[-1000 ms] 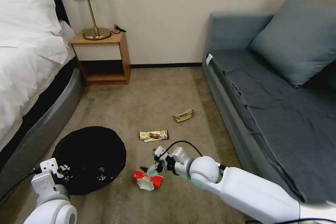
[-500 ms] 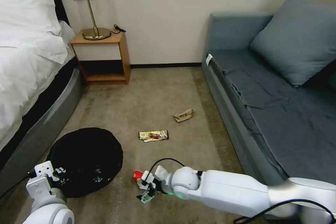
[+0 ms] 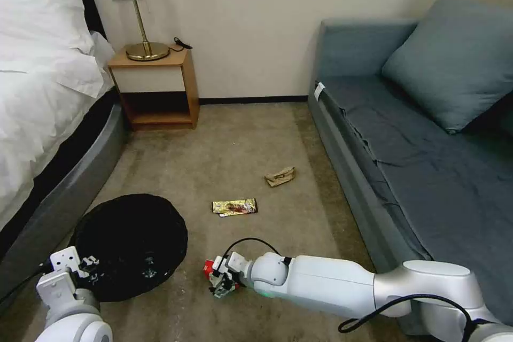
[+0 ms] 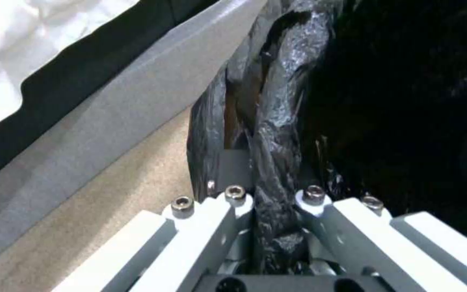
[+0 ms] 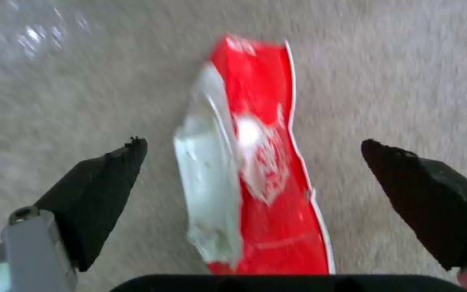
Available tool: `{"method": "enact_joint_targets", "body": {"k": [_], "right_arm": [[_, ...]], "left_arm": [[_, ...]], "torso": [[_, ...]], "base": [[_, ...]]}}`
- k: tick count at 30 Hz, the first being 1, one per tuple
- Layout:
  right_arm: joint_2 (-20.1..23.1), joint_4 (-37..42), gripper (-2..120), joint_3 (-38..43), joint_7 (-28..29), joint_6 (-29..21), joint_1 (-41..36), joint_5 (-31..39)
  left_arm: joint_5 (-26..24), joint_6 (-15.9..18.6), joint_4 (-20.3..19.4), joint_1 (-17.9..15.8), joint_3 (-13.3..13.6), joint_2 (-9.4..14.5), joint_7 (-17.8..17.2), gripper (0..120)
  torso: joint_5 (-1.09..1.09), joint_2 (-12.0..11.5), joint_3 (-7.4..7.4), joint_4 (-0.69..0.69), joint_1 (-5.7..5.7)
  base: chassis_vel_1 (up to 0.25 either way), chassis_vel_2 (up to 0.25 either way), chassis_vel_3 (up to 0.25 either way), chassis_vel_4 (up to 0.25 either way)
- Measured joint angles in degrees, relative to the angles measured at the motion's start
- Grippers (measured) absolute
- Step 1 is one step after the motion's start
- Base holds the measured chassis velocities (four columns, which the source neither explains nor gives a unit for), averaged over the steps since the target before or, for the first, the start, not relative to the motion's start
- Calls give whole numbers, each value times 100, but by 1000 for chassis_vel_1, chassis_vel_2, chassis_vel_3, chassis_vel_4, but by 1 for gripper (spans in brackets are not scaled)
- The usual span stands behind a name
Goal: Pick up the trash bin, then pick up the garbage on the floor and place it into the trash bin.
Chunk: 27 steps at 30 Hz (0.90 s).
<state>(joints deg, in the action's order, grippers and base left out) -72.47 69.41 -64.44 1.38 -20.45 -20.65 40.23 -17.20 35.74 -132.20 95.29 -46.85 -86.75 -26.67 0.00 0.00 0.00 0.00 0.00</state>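
red-and-white wrapper [image 5: 255,178] on carpet between spread right tool [image 5: 255,162], left tool [image 4: 271,211] pinching trash bin [image 3: 131,240] rim

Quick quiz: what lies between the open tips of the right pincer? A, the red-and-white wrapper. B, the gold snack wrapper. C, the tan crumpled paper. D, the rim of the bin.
A: the right wrist view shows the red-and-white wrapper lying on the carpet between the spread fingertips of the right pincer, not yet clamped.
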Motion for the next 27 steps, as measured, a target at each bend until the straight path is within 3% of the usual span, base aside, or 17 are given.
{"method": "enact_joint_targets", "body": {"k": [6, 15, 27], "right_arm": [[-65, -282, 95, -16, -12, 161, -82, -103], [-29, -343, 57, -23, 3, 336, -244, -214], [104, -103, 17, -23, 65, 399, -303, -179]], "left_arm": [[7, -17, 18, 15, -1, 0, -1, 3], [8, -46, 47, 27, -36, 7, -4, 3], [16, -55, 69, 31, -34, 6, -5, 3]], "torso": [[0, 0, 0, 0, 0], [0, 1, 0, 0, 0], [0, 0, 0, 0, 0]], "base": [[0, 0, 0, 0], [0, 0, 0, 0], [0, 0, 0, 0]]}}
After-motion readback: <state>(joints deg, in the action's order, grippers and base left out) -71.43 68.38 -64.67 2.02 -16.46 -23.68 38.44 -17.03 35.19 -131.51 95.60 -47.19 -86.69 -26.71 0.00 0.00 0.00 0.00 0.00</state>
